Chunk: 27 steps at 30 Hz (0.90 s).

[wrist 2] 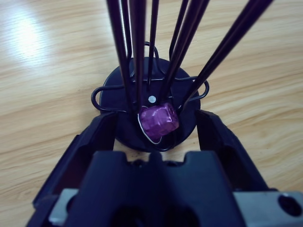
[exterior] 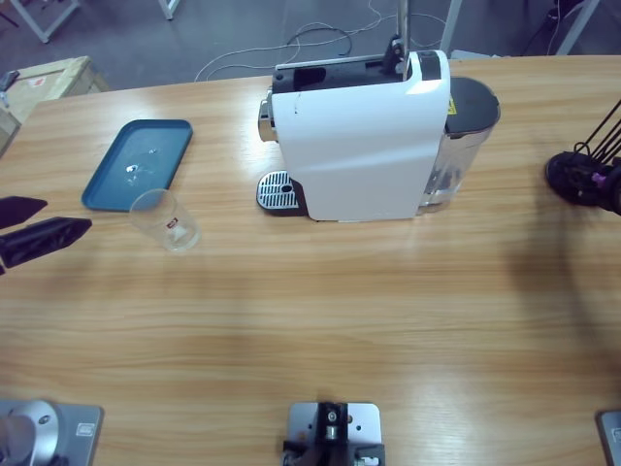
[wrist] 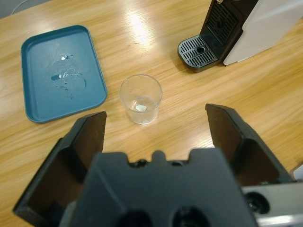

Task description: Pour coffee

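Your left gripper [wrist: 156,137] jaws stand released, the empty glass cup [wrist: 140,99] ahead between them; no coffee is visible. Your right gripper [wrist 2: 156,130] jaws, released, flank the purple capsule [wrist 2: 158,120] in its wire rack [wrist 2: 142,101]. A skewed closure could tip the cup.

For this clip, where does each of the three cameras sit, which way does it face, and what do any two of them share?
High view: fixed above the table, looking down on the coffee machine, blue tray and glass cup; the left gripper enters at the left edge.
Left wrist view: on the left wrist, looking along the open left gripper at the glass cup, tray and machine.
Right wrist view: on the right wrist, looking along the open right gripper at a black wire rack holding a purple capsule.
Shared: the high and left wrist views both show cup, tray and machine.
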{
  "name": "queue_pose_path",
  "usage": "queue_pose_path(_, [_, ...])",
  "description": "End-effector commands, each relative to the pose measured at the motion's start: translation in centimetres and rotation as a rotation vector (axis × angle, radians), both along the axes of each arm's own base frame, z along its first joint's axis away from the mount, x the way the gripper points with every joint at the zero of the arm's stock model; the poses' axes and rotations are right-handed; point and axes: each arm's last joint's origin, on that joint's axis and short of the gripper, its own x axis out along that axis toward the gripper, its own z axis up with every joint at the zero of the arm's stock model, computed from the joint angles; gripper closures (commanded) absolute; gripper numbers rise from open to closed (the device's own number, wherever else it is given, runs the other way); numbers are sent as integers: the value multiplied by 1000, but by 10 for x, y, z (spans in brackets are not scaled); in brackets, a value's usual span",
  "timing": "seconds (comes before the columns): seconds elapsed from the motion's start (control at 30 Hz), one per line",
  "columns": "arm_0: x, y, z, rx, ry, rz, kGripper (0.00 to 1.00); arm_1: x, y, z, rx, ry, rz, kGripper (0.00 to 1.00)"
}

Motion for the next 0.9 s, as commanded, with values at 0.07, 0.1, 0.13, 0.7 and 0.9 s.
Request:
queue_pose_path(0.07, [1, -2, -10, 38, 24, -13, 115, -6, -7, -2, -5, 25, -22, 455])
queue_pose_path(0.1, [1, -2, -10, 38, 24, -13, 115, -7, -8, -1, -1, 22, -27, 455])
queue_pose_path(0.13, [2, -2, -10, 39, 25, -13, 115, -9, -8, 2, 2, 18, -29, 455])
queue_pose_path(0.7, [2, -3, -10, 41, 27, -12, 115, -10, -10, 1, 2, 35, -40, 583])
queue_pose_path(0.9, [4, -4, -11, 47, 35, -13, 115, -7, -9, -5, -6, 45, -27, 822])
